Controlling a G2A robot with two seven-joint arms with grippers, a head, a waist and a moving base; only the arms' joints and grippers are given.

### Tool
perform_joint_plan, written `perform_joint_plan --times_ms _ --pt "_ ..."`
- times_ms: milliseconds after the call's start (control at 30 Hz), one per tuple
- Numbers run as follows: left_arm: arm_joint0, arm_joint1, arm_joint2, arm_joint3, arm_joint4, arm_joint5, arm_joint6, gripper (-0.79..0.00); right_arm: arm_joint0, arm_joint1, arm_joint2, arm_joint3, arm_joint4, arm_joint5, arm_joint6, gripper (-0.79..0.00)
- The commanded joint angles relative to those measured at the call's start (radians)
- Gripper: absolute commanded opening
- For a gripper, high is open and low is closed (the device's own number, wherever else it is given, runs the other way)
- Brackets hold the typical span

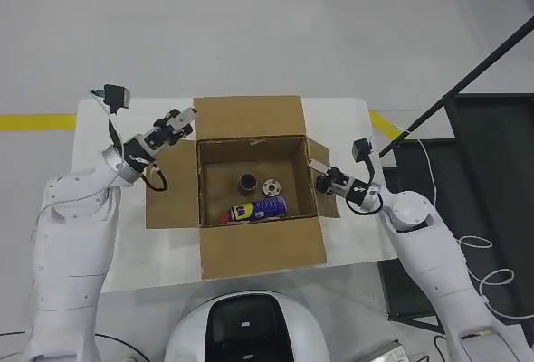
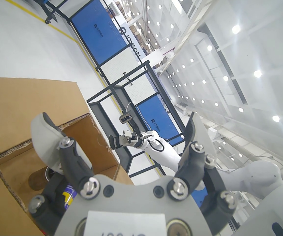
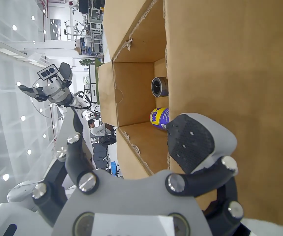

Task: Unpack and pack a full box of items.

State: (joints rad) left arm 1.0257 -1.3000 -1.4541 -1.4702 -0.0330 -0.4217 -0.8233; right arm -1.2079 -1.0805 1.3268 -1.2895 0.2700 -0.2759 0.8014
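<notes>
On the surface [image 1: 158, 262] sits the open cardboard box [image 1: 262, 244]. We see a blue-and-yellow spray can [image 1: 258, 211] lying along its near wall, then a dark hollow cylinder [image 1: 247, 183] and a small metal flange [image 1: 272, 188] mid-floor. The right end effector [image 1: 318, 174] hangs wide and empty at the box's right wall; the left end effector [image 1: 184, 119] is spread wide, empty, by the box's far left corner.

Box [image 1: 249, 116] on the table [image 1: 136, 262]; inside, a can [image 1: 258, 210] lies in front, a cylinder [image 1: 247, 183] and disc [image 1: 272, 187] behind it
</notes>
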Motion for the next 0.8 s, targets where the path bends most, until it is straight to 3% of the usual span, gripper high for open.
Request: perform_joint_plan --times_ms 0,333,533,767 --pt "0.009 0.005 -0.017 -0.001 -0.01 0.0 0.005 0.0 -0.001 0.0 0.006 -0.01 0.007 -0.008 -0.006 0.0" --pt "0.058 0.025 -0.089 0.046 -0.018 -0.027 0.076 0.0 -0.017 0.009 0.024 -0.188 -0.034 -0.014 0.034 0.0" --pt "0.15 0.033 -0.149 -0.002 -0.074 -0.088 0.163 0.0 0.019 0.008 -0.058 -0.295 -0.216 0.017 0.07 0.0" --pt "0.214 0.042 -0.2 0.002 -0.159 -0.094 0.187 0.0 0.081 -0.005 -0.167 -0.297 -0.409 0.078 0.027 0.0"
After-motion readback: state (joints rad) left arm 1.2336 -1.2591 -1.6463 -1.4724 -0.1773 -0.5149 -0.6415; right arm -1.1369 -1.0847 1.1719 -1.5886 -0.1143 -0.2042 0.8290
